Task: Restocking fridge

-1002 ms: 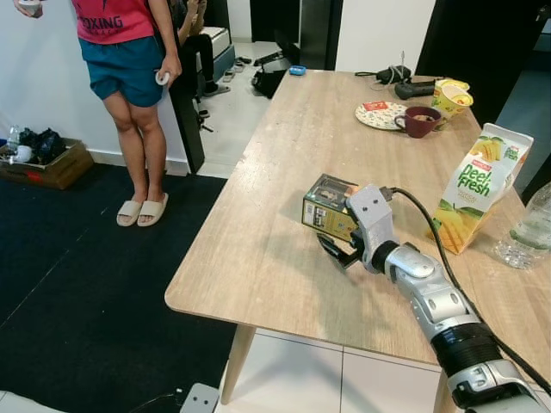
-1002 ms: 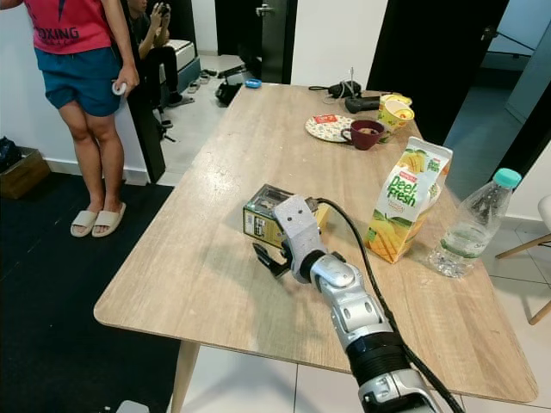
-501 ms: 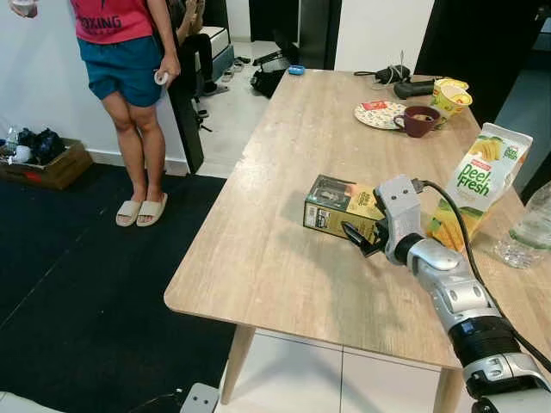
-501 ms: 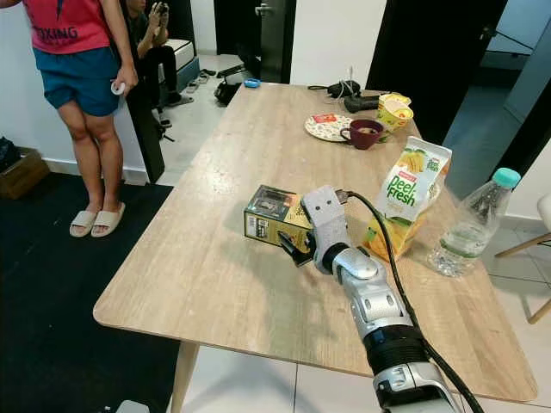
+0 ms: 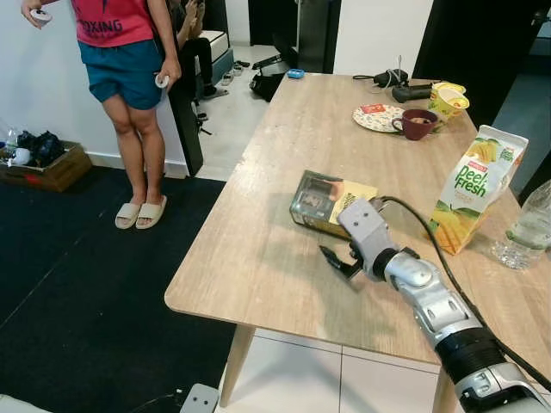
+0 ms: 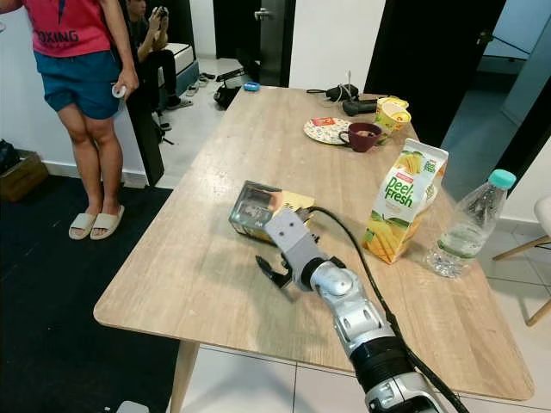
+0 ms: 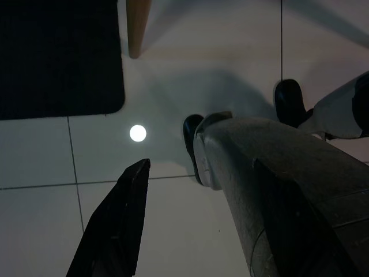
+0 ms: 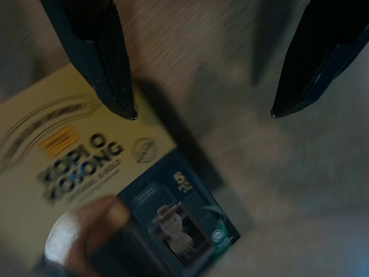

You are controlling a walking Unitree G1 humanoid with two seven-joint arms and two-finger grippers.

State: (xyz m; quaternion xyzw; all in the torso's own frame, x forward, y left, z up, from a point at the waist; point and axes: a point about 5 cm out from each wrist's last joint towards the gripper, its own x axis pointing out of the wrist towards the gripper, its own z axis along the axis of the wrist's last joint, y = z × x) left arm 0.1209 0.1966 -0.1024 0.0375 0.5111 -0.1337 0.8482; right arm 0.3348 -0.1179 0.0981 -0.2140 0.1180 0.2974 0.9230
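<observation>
I see the coffee box (image 5: 325, 203) lying flat on the wooden table (image 5: 258, 258), a little right of centre in the left eye view, its yellow-and-dark printed face turned up. Its long axis runs from the upper left toward the lower right of that frame, at a slant to the line of my reaching arm. The right wrist view puts the printed face (image 8: 98, 196) just beyond the fingertips, with one black finger (image 8: 95, 52) over the box's yellow end and the other over bare wood.

The right gripper (image 5: 337, 262) sits just below the box in the left eye view, on the near side of it, close but not touching as far as I can judge. Its two fingers are spread wide with nothing between them. The silver forearm stretches in from the lower right corner, wrist bent so the fingers point down and toward the table's left edge. This arm is clearly the nearer one; the left gripper (image 7: 124, 219) hangs low over the tiled floor, and I cannot tell its spread.

I judge the next move needs the jaws brought forward and squared across the box's short width.

Further right stand the Peel Fresh juice carton (image 5: 475, 188) and a water bottle (image 5: 525, 228).
</observation>
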